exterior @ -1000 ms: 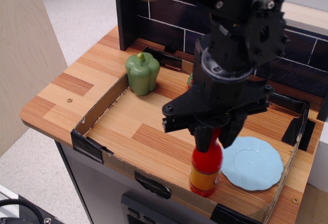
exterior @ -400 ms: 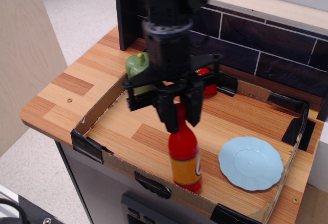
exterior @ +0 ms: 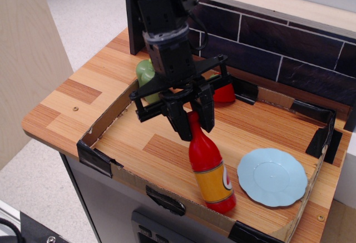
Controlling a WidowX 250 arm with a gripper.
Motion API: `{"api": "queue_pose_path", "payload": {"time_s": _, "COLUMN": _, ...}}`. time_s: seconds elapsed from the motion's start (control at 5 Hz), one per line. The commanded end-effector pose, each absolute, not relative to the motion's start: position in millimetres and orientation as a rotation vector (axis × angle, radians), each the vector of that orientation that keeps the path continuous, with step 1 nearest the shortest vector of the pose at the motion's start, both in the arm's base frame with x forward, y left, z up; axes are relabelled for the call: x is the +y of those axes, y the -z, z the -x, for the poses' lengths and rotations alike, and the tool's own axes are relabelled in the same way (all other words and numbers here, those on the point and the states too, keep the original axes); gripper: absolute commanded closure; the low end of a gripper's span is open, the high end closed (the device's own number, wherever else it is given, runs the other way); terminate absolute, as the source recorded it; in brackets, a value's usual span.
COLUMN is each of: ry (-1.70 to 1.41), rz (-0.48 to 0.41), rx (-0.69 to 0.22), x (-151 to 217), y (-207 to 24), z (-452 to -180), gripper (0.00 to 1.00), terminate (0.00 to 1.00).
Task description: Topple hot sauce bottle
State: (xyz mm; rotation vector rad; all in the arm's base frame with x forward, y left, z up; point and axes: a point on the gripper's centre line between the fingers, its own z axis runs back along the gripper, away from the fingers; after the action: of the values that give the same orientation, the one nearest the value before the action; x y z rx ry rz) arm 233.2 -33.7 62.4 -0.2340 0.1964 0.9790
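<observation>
The bottle [exterior: 210, 168] is tilted on the tray [exterior: 139, 143], beside the blue plate [exterior: 272, 176]. Its neck is gripped between the partly open jaws of the gripper [exterior: 192, 122]. Label lettering is seen but cannot be read.

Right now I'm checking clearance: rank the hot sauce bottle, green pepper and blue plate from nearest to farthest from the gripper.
1. Hot sauce bottle: neck between the gripper fingers, leaning.
2. Green pepper: behind the arm, back left.
3. Blue plate: front right, farthest.
</observation>
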Motion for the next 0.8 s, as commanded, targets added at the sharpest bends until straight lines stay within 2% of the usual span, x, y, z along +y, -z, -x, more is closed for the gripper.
{"api": "queue_pose_path", "payload": {"time_s": 0.0, "ry": -0.934, "rz": -0.093, "rx": -0.145, "x": -7, "y": -62, "z": -241, "gripper": 1.00, "terminate": 0.00}}
{"api": "queue_pose_path", "payload": {"time_s": 0.2, "ry": -0.925, "rz": -0.174, "rx": -0.121, "x": 2, "y": -41, "z": -246, "gripper": 1.00, "terminate": 0.00}}
{"api": "queue_pose_path", "payload": {"time_s": 0.4, "ry": -0.924, "rz": -0.181, "rx": -0.123, "x": 6, "y": -28, "z": -250, "gripper": 1.00, "terminate": 0.00}}
{"api": "queue_pose_path", "payload": {"time_s": 0.6, "ry": -0.926, "rz": -0.117, "rx": -0.160, "x": 12, "y": -25, "z": -252, "gripper": 1.00, "terminate": 0.00}}
